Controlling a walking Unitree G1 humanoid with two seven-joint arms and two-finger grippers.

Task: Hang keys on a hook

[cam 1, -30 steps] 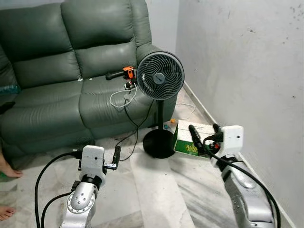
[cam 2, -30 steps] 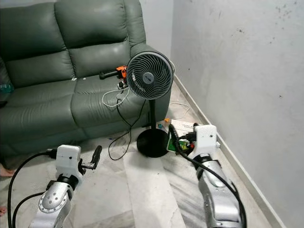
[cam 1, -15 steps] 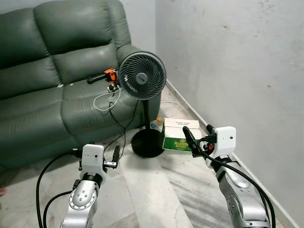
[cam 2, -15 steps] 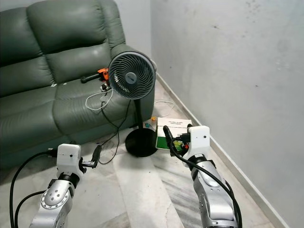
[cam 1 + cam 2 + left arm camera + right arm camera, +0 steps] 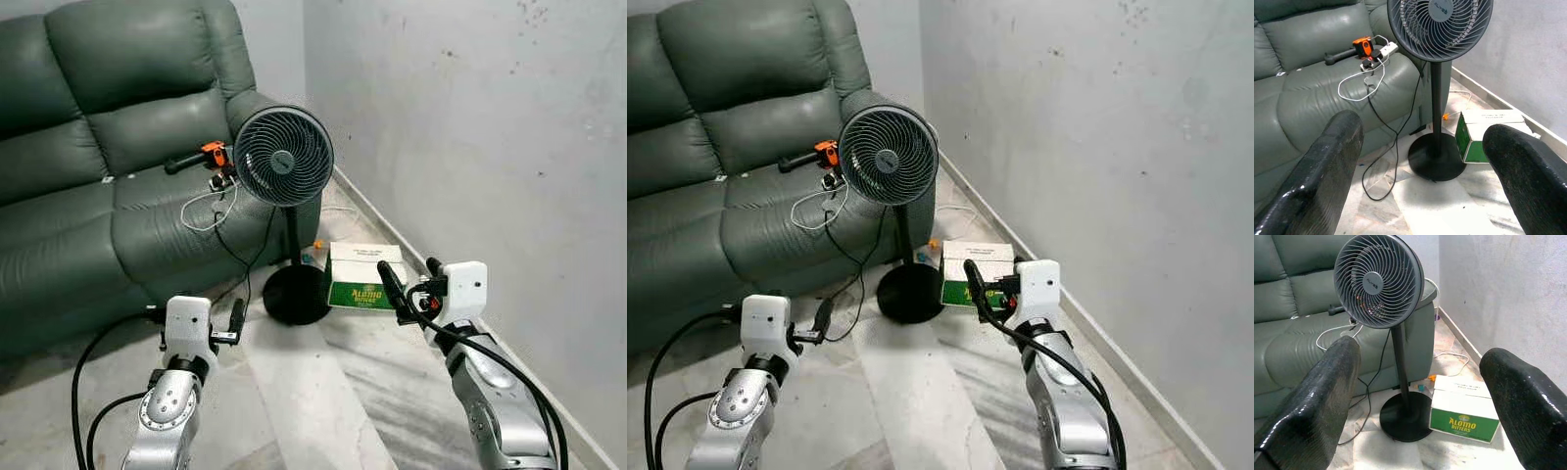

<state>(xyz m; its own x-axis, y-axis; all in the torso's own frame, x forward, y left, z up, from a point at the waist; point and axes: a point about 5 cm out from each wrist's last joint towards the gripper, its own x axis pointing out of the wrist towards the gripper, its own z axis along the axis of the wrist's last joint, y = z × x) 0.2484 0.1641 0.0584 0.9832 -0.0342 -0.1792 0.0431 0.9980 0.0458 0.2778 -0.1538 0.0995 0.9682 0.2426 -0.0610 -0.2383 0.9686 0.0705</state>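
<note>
Fan (image 5: 283, 157), one pedestal unit with a round grey grille, stands on its black disc base on the marble floor (image 5: 313, 401) directly ahead of me, in front of the sofa's right armrest. One green leather sofa (image 5: 88, 186) fills the left background; on its seat lie one orange-and-black tool (image 5: 208, 153) and one white power strip with a looped white cable (image 5: 1359, 88), and a black cord runs from the seat down to the floor near the fan base. One green-and-white carton (image 5: 1465, 417), printed "Alomo Bitters", sits on the floor just beside the fan base, against the foot of the grey wall (image 5: 470, 127). My left gripper (image 5: 235, 321) is raised high over the floor, left of the fan base; its wrist view shows the two black fingers (image 5: 1327, 166) well apart with nothing between them. My right gripper (image 5: 409, 289) is held up in front of the carton, partly covering it in the head views; its fingers (image 5: 1322, 391) are likewise spread and empty. I cannot make out any keys or any hook in these views. The sofa's left end is cut off by the frame edge.
</note>
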